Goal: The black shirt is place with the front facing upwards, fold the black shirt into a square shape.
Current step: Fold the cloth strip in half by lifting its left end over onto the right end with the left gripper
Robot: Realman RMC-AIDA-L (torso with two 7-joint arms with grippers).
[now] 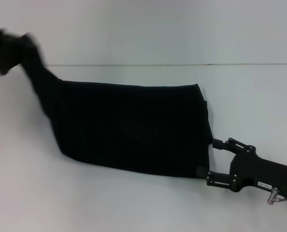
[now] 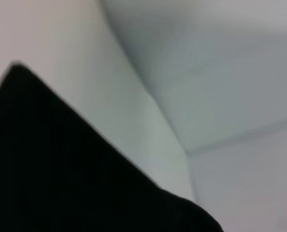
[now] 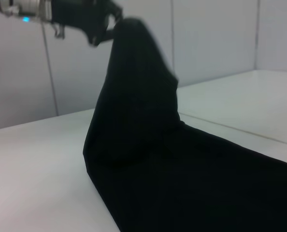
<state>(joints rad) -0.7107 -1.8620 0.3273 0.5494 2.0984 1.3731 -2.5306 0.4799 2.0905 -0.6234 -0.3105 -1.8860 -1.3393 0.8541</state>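
1. The plain white tabletop (image 1: 134,203) is filling the head view.
2. The large black cloth shirt (image 1: 134,128) is lying folded across mid-frame, one end rising to the upper left.
3. The left claw (image 1: 6,50) is pinching that raised end.
4. The right claw (image 1: 213,159), lower right, is spreading its fingers at the shirt's edge.

Free room and obstructions on the white tabletop (image 1: 134,203)

The large black cloth shirt (image 1: 134,130) covers the middle, one end rising in a taut ridge to the left gripper (image 1: 6,48) pinching it aloft — a barrier on that side. The right gripper (image 1: 212,158), fingers spread, sits against the opposite edge. Bare surface lies along the near side and behind the cloth.
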